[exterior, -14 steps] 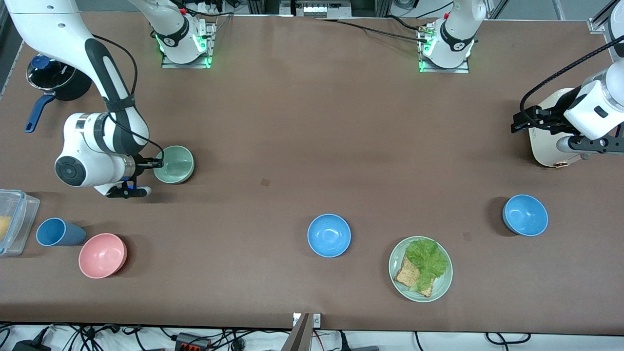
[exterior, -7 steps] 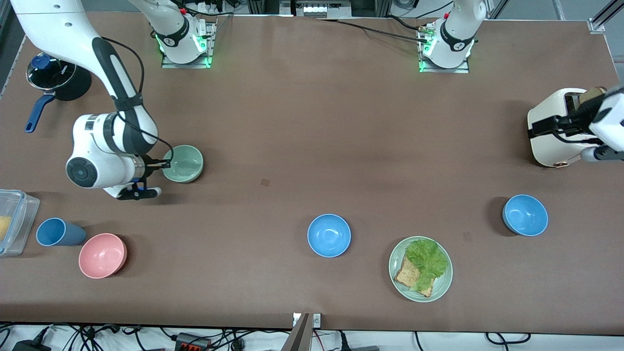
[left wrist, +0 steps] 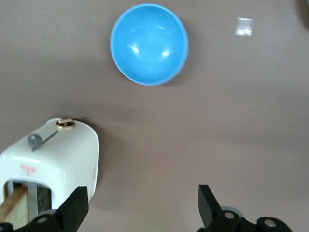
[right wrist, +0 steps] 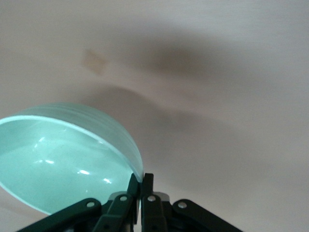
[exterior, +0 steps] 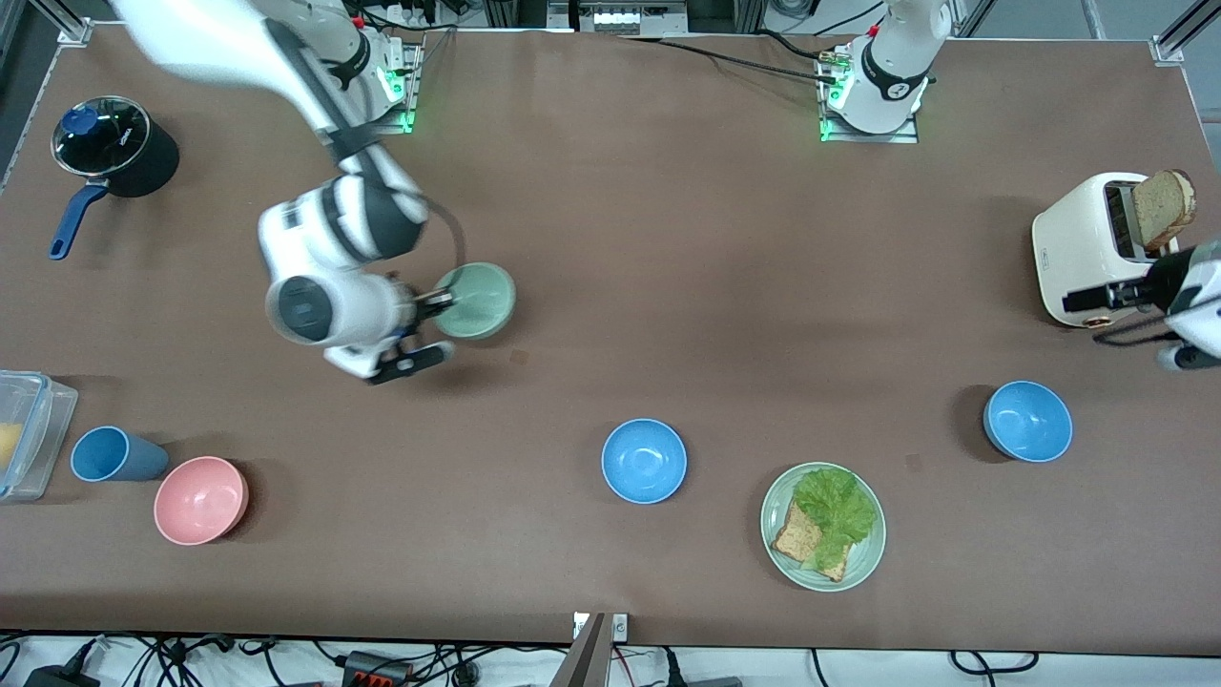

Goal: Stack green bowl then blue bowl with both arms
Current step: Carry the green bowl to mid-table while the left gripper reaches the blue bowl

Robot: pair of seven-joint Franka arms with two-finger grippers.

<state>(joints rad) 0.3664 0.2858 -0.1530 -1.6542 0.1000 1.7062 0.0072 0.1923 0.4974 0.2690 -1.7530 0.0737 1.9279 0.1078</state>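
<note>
The pale green bowl (exterior: 477,300) hangs in my right gripper (exterior: 441,307), which is shut on its rim over the table toward the right arm's end. In the right wrist view the fingers pinch the rim of the green bowl (right wrist: 63,164) at the gripper (right wrist: 141,182). One blue bowl (exterior: 1027,421) sits toward the left arm's end, another (exterior: 644,461) near the table's middle. My left gripper (exterior: 1076,303) is open and empty over the toaster's near edge. In the left wrist view the blue bowl (left wrist: 148,43) lies ahead of the open gripper (left wrist: 142,208).
A white toaster (exterior: 1092,248) with a bread slice stands by the left gripper and shows in the left wrist view (left wrist: 53,154). A plate (exterior: 777,496) of toast and lettuce, a pink bowl (exterior: 200,499), a blue cup (exterior: 114,455), a clear container (exterior: 24,434) and a black pot (exterior: 114,148) stand around.
My right arm has carried the green bowl from the right arm's end toward the table's middle. My left gripper has moved off the toaster's top toward the nearby blue bowl.
</note>
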